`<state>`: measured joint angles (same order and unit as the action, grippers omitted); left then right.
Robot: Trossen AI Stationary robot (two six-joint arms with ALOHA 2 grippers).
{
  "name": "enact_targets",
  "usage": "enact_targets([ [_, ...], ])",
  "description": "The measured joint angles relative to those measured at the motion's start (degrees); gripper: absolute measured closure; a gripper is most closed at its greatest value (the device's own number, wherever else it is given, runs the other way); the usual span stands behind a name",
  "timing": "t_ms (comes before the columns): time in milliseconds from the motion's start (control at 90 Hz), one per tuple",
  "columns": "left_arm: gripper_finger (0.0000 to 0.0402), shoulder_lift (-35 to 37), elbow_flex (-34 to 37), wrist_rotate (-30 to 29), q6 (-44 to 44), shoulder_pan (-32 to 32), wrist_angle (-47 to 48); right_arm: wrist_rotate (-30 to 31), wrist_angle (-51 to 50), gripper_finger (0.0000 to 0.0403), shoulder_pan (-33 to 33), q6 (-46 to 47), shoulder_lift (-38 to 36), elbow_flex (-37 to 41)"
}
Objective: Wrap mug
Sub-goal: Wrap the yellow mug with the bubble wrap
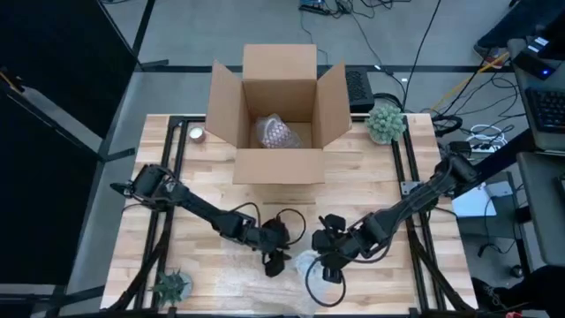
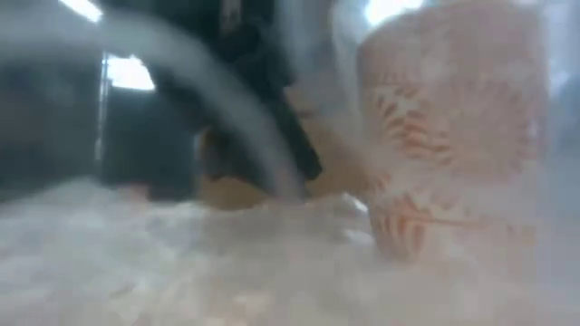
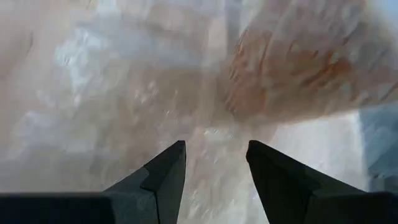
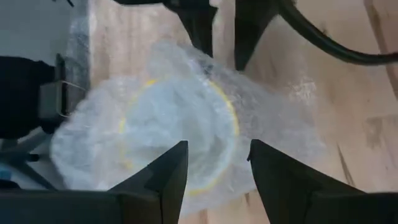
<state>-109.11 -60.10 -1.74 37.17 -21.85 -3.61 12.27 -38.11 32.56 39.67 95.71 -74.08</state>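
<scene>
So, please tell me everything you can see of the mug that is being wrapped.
The mug stands upright on the wooden table, near its front edge, between both claws. The right wrist view looks down into its round mouth with a yellowish rim. The low view shows a pale wall with an orange-red leafy pattern. Clear bubble wrap lies over and around it, touching it. The left claw and the right claw are open, close beside it; neither grips it.

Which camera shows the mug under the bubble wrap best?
The right wrist view: the mug shows its whole rim through the bubble wrap. The low view gives a blurred patterned side, the left wrist view a blurred part, the high view almost nothing.
</scene>
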Motion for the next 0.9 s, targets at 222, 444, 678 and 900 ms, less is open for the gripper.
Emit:
enact_targets([
  [222, 0.0238, 5.23, 0.00, -3.89, -1.42, -0.12, 3.95, 2.61, 1.71, 0.0245, 1.07, -0.41, 2.31, 0.23],
  [444, 0.0238, 7.53, -0.02, -6.92, -2.99, -0.43, 1.62, 4.00, 4.48, 0.0245, 1.63, -1.96, 6.42, 0.11],
  [678, 0.0238, 7.53, -0.02, -6.88, -3.63, -0.50, -1.76, 4.10, 7.44, 0.0245, 1.64, -2.98, 7.46, 0.04],
  [900, 0.0238, 7.53, -0.02, -6.72, -5.09, -0.99, -5.58, 5.47, 6.77, 0.0245, 1.68, -4.36, 7.67, -0.39],
])
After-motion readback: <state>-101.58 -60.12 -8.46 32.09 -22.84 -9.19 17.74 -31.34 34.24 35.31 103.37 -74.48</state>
